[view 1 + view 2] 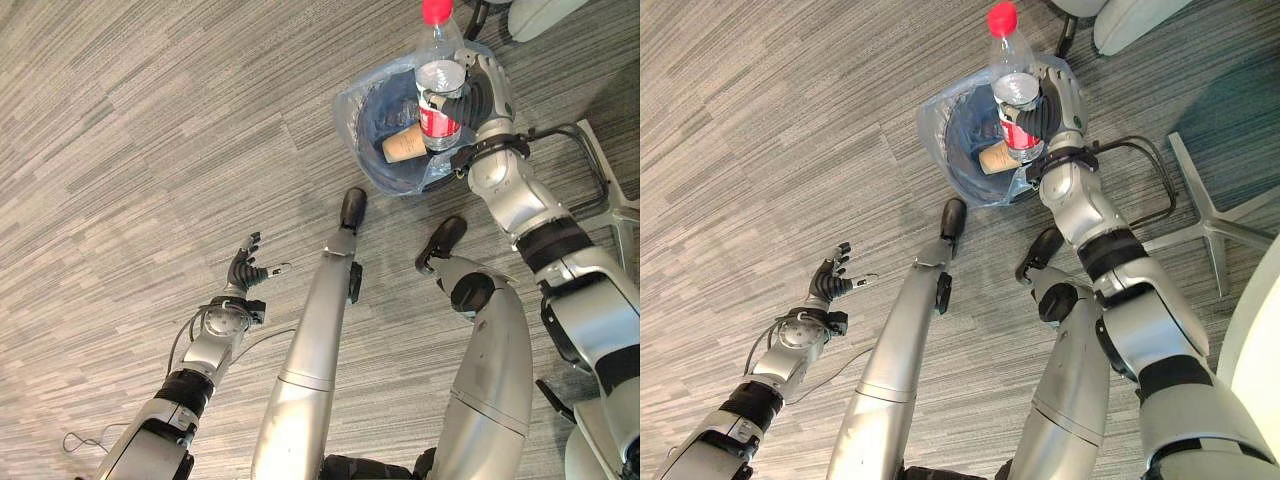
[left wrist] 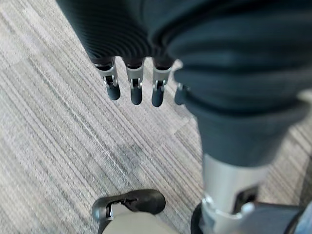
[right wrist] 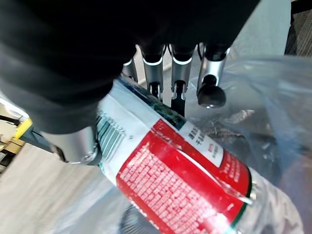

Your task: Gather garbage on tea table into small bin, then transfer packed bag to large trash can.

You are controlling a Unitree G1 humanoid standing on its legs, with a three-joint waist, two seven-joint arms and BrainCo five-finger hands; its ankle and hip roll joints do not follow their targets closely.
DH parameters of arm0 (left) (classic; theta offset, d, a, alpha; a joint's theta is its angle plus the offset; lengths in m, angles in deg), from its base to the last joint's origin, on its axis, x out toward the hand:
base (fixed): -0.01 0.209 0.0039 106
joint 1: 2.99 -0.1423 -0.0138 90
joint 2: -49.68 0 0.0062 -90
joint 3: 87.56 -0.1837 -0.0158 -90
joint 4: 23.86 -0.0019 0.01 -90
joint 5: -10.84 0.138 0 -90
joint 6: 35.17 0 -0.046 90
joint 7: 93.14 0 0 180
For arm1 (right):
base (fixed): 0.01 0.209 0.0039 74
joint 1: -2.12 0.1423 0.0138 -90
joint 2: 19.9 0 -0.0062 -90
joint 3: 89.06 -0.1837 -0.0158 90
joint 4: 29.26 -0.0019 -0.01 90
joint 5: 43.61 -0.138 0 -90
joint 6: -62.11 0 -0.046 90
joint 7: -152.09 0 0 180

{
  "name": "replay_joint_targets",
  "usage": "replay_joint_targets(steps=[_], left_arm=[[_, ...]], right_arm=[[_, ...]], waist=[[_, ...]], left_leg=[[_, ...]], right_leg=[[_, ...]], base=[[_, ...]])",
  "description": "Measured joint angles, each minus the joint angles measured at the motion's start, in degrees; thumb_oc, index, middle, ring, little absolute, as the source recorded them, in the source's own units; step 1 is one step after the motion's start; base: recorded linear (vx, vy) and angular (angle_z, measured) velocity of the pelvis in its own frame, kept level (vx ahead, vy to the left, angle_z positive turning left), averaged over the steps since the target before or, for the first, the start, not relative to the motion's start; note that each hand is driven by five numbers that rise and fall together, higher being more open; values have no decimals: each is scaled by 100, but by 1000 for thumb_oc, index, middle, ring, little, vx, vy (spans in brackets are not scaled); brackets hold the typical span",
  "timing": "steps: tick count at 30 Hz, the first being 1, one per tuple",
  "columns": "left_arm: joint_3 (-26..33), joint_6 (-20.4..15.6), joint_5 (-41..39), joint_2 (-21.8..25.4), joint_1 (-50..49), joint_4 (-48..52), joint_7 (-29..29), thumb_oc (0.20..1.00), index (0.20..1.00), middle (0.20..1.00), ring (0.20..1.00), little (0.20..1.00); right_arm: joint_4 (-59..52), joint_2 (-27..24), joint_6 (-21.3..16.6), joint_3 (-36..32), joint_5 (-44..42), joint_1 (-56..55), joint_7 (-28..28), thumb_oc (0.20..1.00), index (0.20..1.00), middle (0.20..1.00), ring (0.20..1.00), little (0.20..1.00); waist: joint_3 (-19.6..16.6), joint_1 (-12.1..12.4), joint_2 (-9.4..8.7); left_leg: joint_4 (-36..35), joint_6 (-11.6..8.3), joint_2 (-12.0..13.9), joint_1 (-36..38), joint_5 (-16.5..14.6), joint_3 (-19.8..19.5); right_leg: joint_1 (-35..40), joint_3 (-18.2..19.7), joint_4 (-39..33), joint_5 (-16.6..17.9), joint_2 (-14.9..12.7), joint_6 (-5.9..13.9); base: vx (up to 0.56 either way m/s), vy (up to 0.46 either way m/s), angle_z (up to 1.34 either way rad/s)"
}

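Left hand (image 1: 245, 268) fingers spread, right hand (image 1: 478, 95) gripping clear red-capped, red-labelled bottle (image 1: 438, 85) over bin (image 1: 375, 110)

Floor (image 1: 150, 130): grey carpet with fine streaks, laid in tiles whose grain runs in the same direction
Small bin (image 1: 385, 172): stands directly on the carpet, lined with a clear bluish plastic bag (image 1: 348, 108) that folds over its rim
Chair base (image 1: 1200, 225): light grey spokes resting on the carpet, near the bin
Black cable: thin loop hanging from the robot's right wrist between bin and chair base
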Motion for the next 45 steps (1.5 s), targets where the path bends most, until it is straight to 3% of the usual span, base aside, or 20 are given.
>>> replay_joint_targets(steps=[4, 7, 11, 15, 18, 29, 31, 32, 33, 36, 38, 42, 45], left_arm=[[-176, 3, -25, -10, 115, -151, -23, 1000, 1000, 1000, 1000, 1000], [-190, 6, -23, -48, -98, -210, -74, 1000, 1000, 1000, 1000, 1000], [-126, -3, -19, -126, -141, -224, -142, 1000, 1000, 1000, 1000, 1000], [-145, 6, 16, -282, -281, -287, -155, 1000, 1000, 1000, 1000, 1000], [-149, 21, 26, -272, -418, -309, -156, 1000, 1000, 1000, 1000, 1000], [-167, -28, 5, -184, -332, -411, -199, 1000, 1000, 1000, 1000, 1000], [-168, -89, 0, -108, -188, -400, -204, 1000, 1000, 1000, 1000, 1000], [-170, -97, -1, -57, -138, -400, -205, 1000, 1000, 1000, 1000, 1000], [-169, -100, -9, -31, -78, -391, -206, 1000, 1000, 1000, 1000, 1000], [-209, -113, -26, 7, 15, -353, -210, 1000, 1000, 1000, 1000, 1000], [-278, -113, -26, 2, 26, -351, -210, 1000, 1000, 1000, 1000, 1000], [-291, -118, -26, -11, 49, -337, -210, 1000, 1000, 1000, 1000, 1000], [-263, -107, -23, -120, 120, -341, -202, 1000, 1000, 1000, 1000, 1000]], right_arm=[[783, 134, 35, 151, -185, -183, -31, 1000, 1000, 1000, 1000, 1000], [472, 211, 113, 151, -166, -985, -40, 1000, 1000, 1000, 1000, 1000], [-279, 138, 140, 249, 174, -1578, -42, 1000, 1000, 1000, 1000, 1000], [-679, 25, 118, 647, 1016, -1692, -50, 1000, 1000, 1000, 1000, 1000], [-213, 171, 124, 1525, 1779, -1576, -344, 1000, 1000, 1000, 1000, 1000], [1076, 1026, 270, 1970, 2130, -1291, -612, 1000, 1000, 1000, 1000, 1000], [1338, 1165, 360, 1963, 2183, -1246, -678, 1000, 1000, 1000, 1000, 1000], [1427, 1218, 368, 1951, 2180, -1215, -702, 812, 812, 812, 812, 812], [1457, 1219, 371, 1943, 2177, -1185, -719, 200, 200, 200, 200, 200], [1509, 1215, 366, 1777, 2041, -1071, -704, 200, 200, 200, 200, 200], [1482, 1163, 356, 1720, 1946, -1036, -704, 200, 200, 200, 200, 200], [1109, 1018, 323, 1682, 1890, -958, -582, 200, 200, 200, 200, 200], [457, 763, 324, 1222, 1492, -959, -531, 200, 200, 200, 200, 200]], waist=[[-36, -2, 5], [-953, -40, -17], [-1272, -181, -43], [-1303, -292, -54], [-1302, -274, -59], [-1267, -108, -72], [-1089, -56, -62], [-1073, -33, -67], [-1011, -9, -49], [-751, 15, -21], [-751, 19, -21], [-756, 21, -25], [-772, 33, -45]], left_leg=[[16, 74, -23, 302, -15, 90], [-42, 159, -20, 10, -71, 86], [-47, 110, 23, 4, -124, 87], [-123, 109, 50, 104, -123, 85], [-283, 91, 64, 194, -85, 72], [-213, 31, 23, -156, -49, 24], [-57, -3, -48, -274, -93, 2], [17, 10, -68, -421, -116, -29], [71, 10, -76, -501, -117, -31], [195, 7, -110, -612, -135, -37], [181, 6, -109, -614, -129, -36], [136, 6, -85, -535, -128, -28], [-360, 15, -34, -116, 99, -16]], right_leg=[[293, 34, 24, -12, -75, 30], [26, 33, -95, -72, -37, 126], [47, 47, -196, -14, 42, 229], [138, 91, -295, 20, 126, 281], [199, 56, -387, 91, 141, 363], [-138, 37, -283, 35, 110, 329], [-252, 40, -59, -76, 14, 296], [-387, 38, 25, -110, 5, 263], [-465, 40, 81, -142, -7, 216], [-587, 54, 248, -180, -84, 180], [-590, 54, 233, -198, -81, 128], [-518, 52, 177, -133, -53, 212], [-134, 17, -315, 109, 69, 212]], base=[[14, 2, 4], [-19, -15, -4], [-18, -15, -8], [-19, -37, -6], [-14, -54, 3], [3, -4, 3], [8, 9, 15], [-2, 12, 13], [-1, 28, 9], [-12, 33, 7], [0, 0, 0], [-42, 16, -4], [-58, 39, -11]])
